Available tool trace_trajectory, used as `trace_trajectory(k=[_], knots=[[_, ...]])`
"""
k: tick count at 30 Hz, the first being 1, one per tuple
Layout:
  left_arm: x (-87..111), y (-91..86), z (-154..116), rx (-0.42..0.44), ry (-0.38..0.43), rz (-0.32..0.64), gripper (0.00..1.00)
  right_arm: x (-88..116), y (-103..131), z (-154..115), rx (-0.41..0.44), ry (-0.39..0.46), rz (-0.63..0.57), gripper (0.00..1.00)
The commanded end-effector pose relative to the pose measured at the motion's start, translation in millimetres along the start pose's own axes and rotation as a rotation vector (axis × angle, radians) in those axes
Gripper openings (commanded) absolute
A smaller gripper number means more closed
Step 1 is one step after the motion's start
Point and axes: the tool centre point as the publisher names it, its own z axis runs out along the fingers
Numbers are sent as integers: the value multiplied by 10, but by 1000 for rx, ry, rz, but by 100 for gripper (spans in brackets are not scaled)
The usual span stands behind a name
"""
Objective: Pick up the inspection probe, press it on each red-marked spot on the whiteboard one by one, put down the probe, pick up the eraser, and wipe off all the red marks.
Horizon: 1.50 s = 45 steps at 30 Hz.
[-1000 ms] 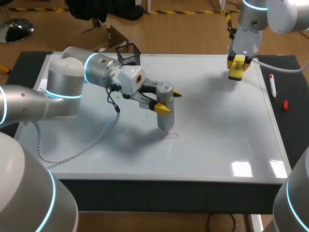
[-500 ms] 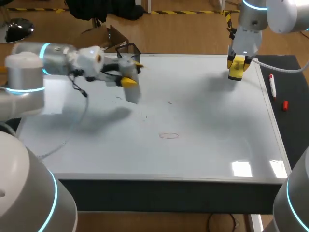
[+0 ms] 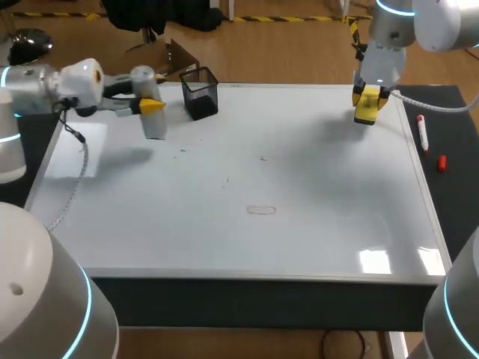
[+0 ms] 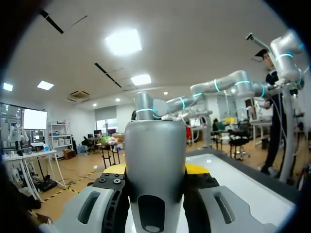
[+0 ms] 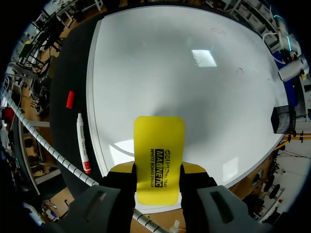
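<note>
Grey probe [image 3: 154, 120] (one only) is clamped between the fingers of your left gripper [image 3: 150, 103]. It hangs over the far left part of the whiteboard [image 3: 322, 239], near the mesh cup [image 3: 200, 93]. Your right gripper [image 3: 368, 101] is closed on the single yellow eraser [image 3: 367, 111], above the far right corner. Count one clear red oval [image 3: 262, 210] near mid-board. At least four faint specks [image 3: 262, 158] lie beyond it — colour too faint to confirm. The left wrist view cuts off the probe's lower end. One marker [image 3: 423, 133] and one red cap [image 3: 441, 162] lie beside the board's right edge.
</note>
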Motion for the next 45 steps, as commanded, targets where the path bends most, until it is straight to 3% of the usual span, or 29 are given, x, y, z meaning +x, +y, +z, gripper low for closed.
trace_trajectory(k=[1, 10, 22, 30, 39, 45], knots=[[-91, 4, -276, 8, -24, 3, 0, 0, -12, -10, -1, 4, -3, 0], [-229, 14, -430, 28, -29, 5, 0, 0, -12, -10, -1, 4, -3, 0], [-229, 14, -430, 28, -29, 5, 0, 0, -12, -10, -1, 4, -3, 0], [-229, 14, -430, 28, -29, 5, 0, -292, 584, 99, -19, 17, -94, 0], [-229, 14, -430, 28, -29, 5, 0, -524, 1167, -18, -11, 14, -185, 0], [-229, 14, -430, 28, -29, 5, 0, -805, 1539, -98, 7, 18, -244, 0]])
